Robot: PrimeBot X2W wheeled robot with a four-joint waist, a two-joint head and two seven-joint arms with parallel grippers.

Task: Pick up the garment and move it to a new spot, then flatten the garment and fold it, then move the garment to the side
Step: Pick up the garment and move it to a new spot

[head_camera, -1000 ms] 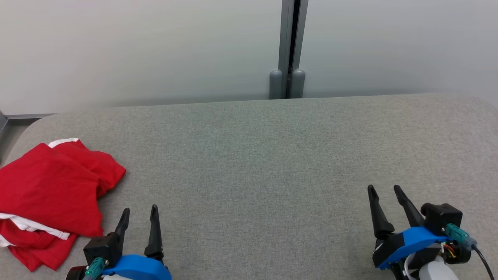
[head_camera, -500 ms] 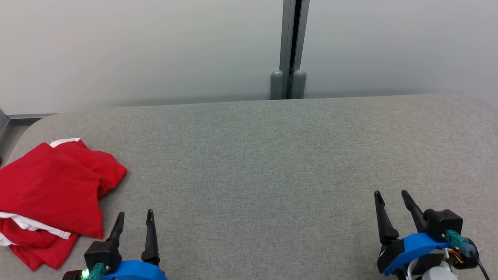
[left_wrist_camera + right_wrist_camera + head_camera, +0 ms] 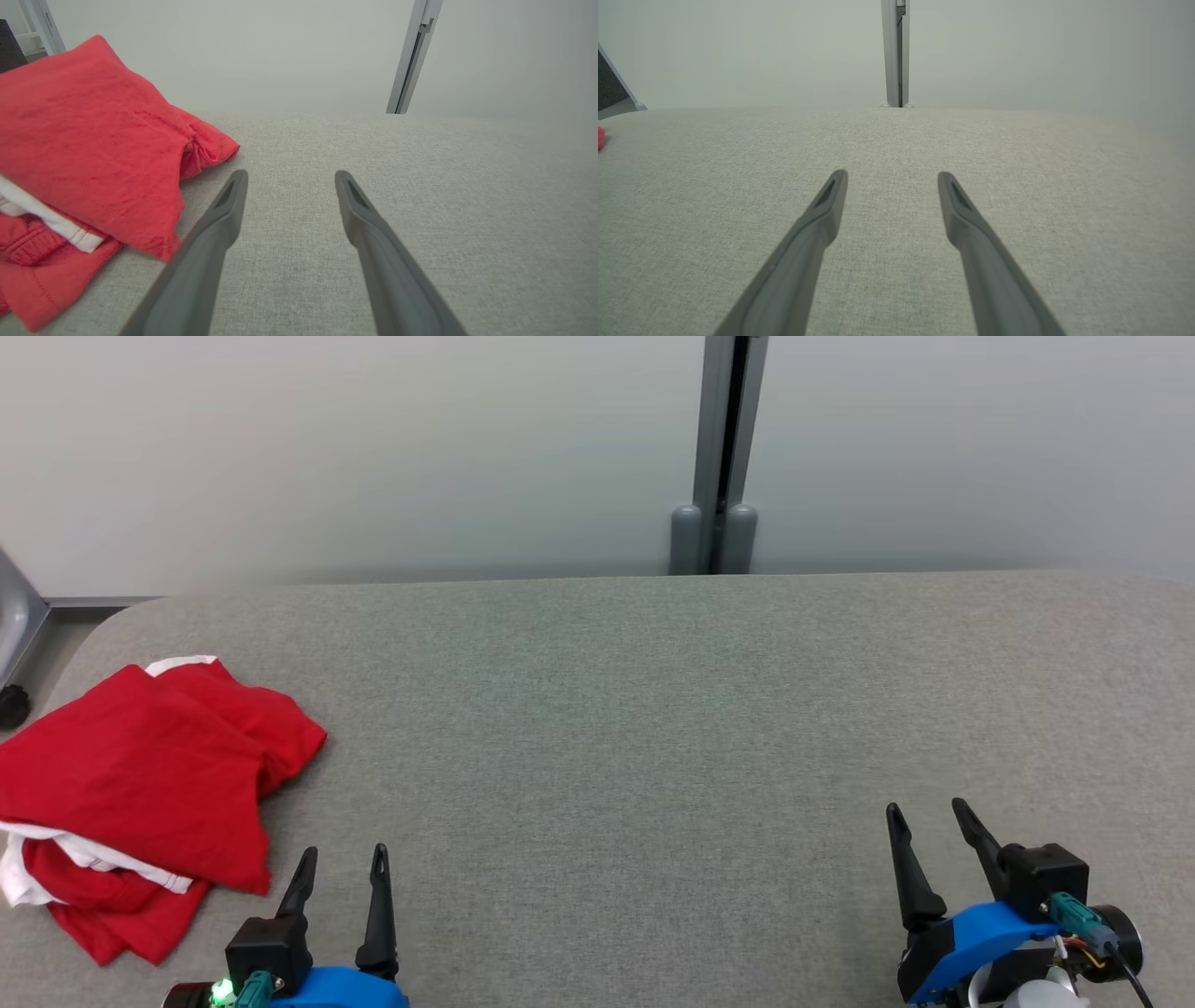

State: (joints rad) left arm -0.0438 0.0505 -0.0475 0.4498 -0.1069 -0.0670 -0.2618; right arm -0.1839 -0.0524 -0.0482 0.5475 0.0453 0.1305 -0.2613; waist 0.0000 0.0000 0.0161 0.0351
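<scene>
Left pincer (image 3: 344, 851) spread, empty, red garment (image 3: 140, 775) just to its left, right pincer (image 3: 926, 806) spread

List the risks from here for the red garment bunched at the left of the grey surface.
1. The red garment lies in bunched layers with white trim between them. The open left claw beside it may pinch only one layer, and the garment would then lift unevenly.
2. It sits near the left edge of the grey surface, so a sideways drag might slide it off.
3. The right claw is far across, so a two-armed lift needs a long reach.
</scene>
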